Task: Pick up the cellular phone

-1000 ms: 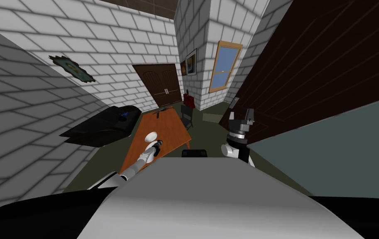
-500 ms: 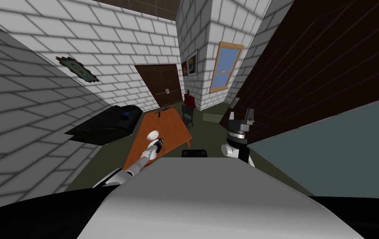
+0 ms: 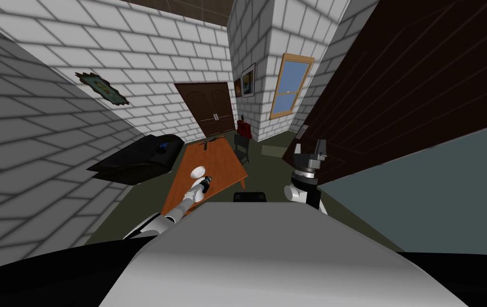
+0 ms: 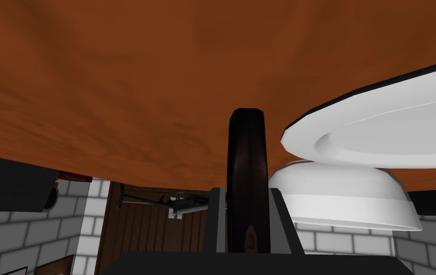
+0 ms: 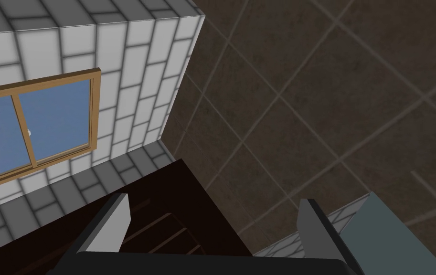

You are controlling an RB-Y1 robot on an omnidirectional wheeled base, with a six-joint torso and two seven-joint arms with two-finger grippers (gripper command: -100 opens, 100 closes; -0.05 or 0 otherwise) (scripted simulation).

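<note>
A slim black cellular phone (image 4: 246, 176) stands edge-on between the two fingers of my left gripper (image 4: 246, 192), which is shut on it. Behind it spreads the orange-brown table top (image 4: 116, 95). Close beside the phone are a white plate (image 4: 384, 129) and a white bowl (image 4: 345, 200). In the head view my left gripper (image 3: 205, 181) is over the near part of the table (image 3: 218, 160), right by the white dish (image 3: 197, 171). My right gripper (image 3: 310, 147) is raised at my right side, open and holding nothing (image 5: 213, 212).
A black sofa (image 3: 135, 160) lies left of the table. A dark helicopter-shaped object (image 3: 208, 141) sits at the table's far end, with a dark chair (image 3: 241, 148) beside it. A brown double door (image 3: 211, 109) is beyond. A dark wooden wall (image 3: 397, 96) runs along my right.
The whole head view has drifted slightly to the right, so I have turned a little. My left gripper stays by the white dish, and the right arm has not moved.
</note>
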